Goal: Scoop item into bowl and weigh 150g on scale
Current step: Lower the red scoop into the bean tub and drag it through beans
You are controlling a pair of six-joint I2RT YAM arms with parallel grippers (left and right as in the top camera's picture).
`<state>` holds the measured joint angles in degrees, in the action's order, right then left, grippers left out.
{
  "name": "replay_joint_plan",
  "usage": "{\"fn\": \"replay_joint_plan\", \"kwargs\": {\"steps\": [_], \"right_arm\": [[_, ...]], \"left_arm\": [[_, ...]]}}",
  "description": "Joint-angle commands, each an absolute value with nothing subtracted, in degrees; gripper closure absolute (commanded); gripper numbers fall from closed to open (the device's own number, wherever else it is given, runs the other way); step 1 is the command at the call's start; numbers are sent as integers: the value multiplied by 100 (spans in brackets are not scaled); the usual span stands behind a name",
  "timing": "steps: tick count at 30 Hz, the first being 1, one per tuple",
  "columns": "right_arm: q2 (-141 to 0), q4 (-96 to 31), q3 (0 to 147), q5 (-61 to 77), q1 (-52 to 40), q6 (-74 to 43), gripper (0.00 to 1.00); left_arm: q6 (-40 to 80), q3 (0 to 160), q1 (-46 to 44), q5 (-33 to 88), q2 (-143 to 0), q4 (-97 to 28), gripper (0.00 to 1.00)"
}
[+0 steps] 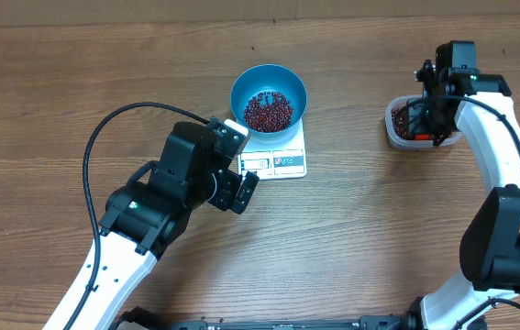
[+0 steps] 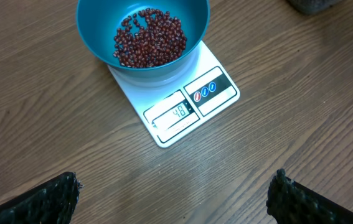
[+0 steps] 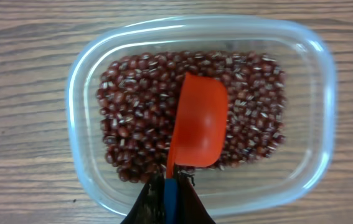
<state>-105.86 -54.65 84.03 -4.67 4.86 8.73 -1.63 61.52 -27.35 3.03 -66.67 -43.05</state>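
Note:
The blue bowl [image 1: 241, 87] stands on the white scale [image 1: 289, 163] and holds a thin layer of dark red beans [image 1: 268, 111]. In the left wrist view the bowl [image 2: 95, 31] with its beans [image 2: 150, 37] sits on the scale [image 2: 213, 93], whose display reads 48. My left gripper [image 2: 175, 186] is open over bare table just in front of the scale, nothing between its fingers. My right gripper [image 3: 170, 194] is shut on the blue handle of an orange scoop [image 3: 198, 121]. The scoop lies on the beans [image 3: 132, 112] in a clear tub [image 3: 76, 81].
The clear tub [image 1: 395, 124] stands at the far right of the wooden table, well apart from the scale. The left arm's black cable [image 1: 104, 137] loops over the table to the left of the bowl.

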Motion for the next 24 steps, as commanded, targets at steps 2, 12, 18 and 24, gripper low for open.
{"fn": "replay_joint_plan", "kwargs": {"steps": [2,12,18,24], "right_arm": [[-10676,-5352,8154,117,552,1225,96],[-10676,-5249,8147,1094,1011,1240,96],[-10676,-5205,8141,1933,1446,1253,96],[-10676,-5172,8136,1986,1542,1253,96]], "left_arm": [[-108,6289,-2751,390,-6707,-4287,1],[-108,6289,-2751,390,-6707,-4287,0],[-108,6289,-2751,390,-6707,-4287,0],[-108,6289,-2751,390,-6707,-4287,0]]}}
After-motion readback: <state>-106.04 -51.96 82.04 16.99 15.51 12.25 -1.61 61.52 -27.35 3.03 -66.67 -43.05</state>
